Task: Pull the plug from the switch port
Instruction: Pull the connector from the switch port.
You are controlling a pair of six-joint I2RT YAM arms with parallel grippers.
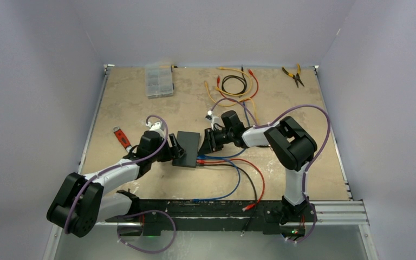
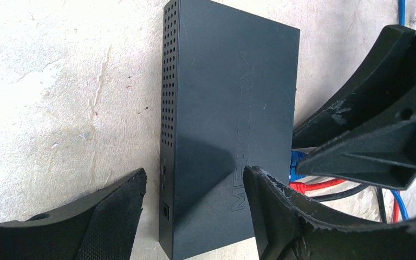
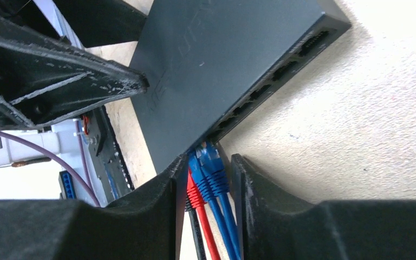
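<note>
The flat black switch (image 1: 188, 143) lies mid-table, its port row facing right. At its near end sit two blue plugs, a red plug (image 3: 193, 192) and a black one. My right gripper (image 3: 206, 165) has its fingers close on either side of this bundle, still part open right at the ports. Seen from above, the right gripper (image 1: 205, 142) meets the switch's right edge. My left gripper (image 2: 195, 176) is open and straddles the switch (image 2: 227, 108). One of its fingers is over the table and the other over the top face. The left gripper (image 1: 176, 149) reaches in from the left.
Blue, red and black cables (image 1: 238, 179) trail from the switch toward the near rail (image 1: 325, 208). A clear compartment box (image 1: 158, 80), a coil of spare cables (image 1: 233, 84) and pliers (image 1: 293, 75) lie at the back. A red-handled tool (image 1: 121, 136) lies left.
</note>
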